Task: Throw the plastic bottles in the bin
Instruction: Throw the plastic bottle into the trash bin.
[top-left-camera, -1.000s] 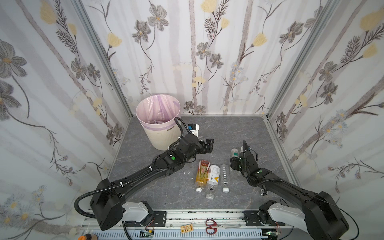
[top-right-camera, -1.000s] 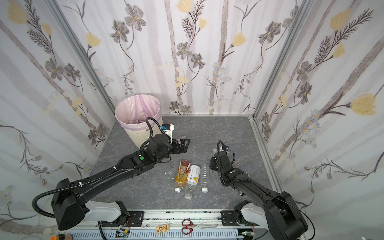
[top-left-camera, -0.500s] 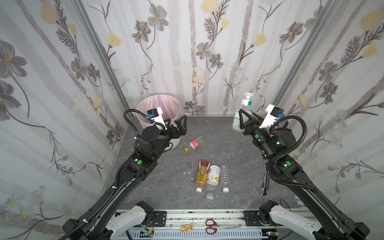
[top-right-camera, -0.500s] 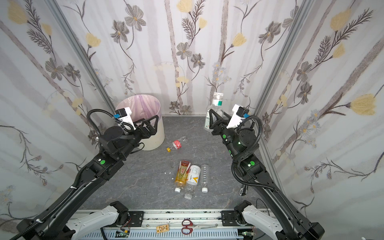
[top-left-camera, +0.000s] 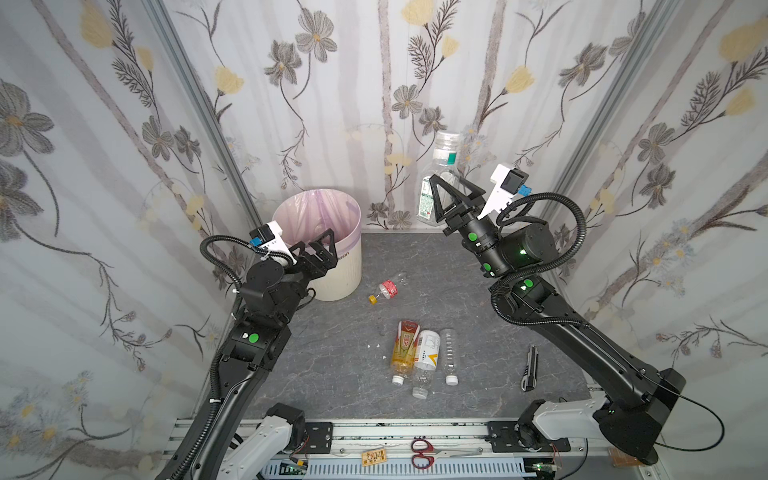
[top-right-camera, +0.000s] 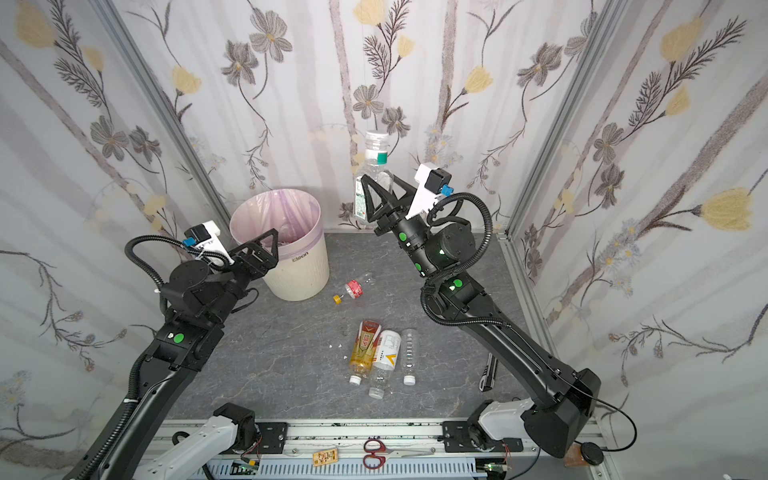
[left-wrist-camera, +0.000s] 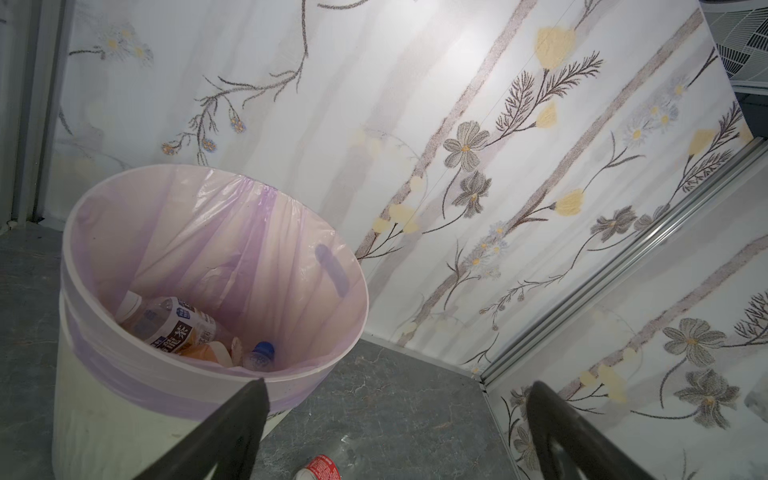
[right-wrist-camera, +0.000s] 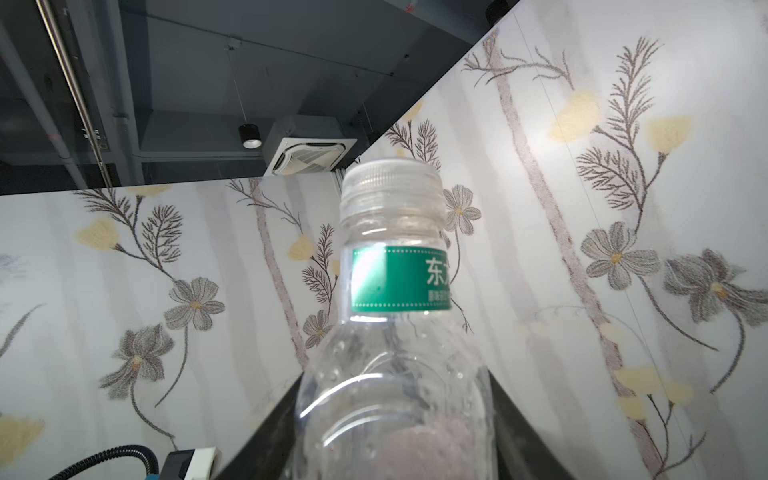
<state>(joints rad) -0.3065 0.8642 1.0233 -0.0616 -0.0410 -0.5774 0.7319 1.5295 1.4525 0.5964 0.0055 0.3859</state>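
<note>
Now the right claw (top-left-camera: 446, 185) is clenching a clear, thin-walled bottle (top-left-camera: 449, 160) with a green neck band, holding it upright high over the back edge of the worktop (top-left-camera: 436, 266) after lifting it off the right side. The left claw (top-left-camera: 321, 244) is gaping empty beside the ribbed, bag-lined bin (top-left-camera: 332, 278) in the back left corner. A red-labelled bottle (top-left-camera: 388, 288) is newly lying just beside the bin, apparently having missed. Three bottles (top-left-camera: 419, 353) are waiting near the front edge.

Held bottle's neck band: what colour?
The band on the bottle is green, white print; best in right wrist view.
</note>
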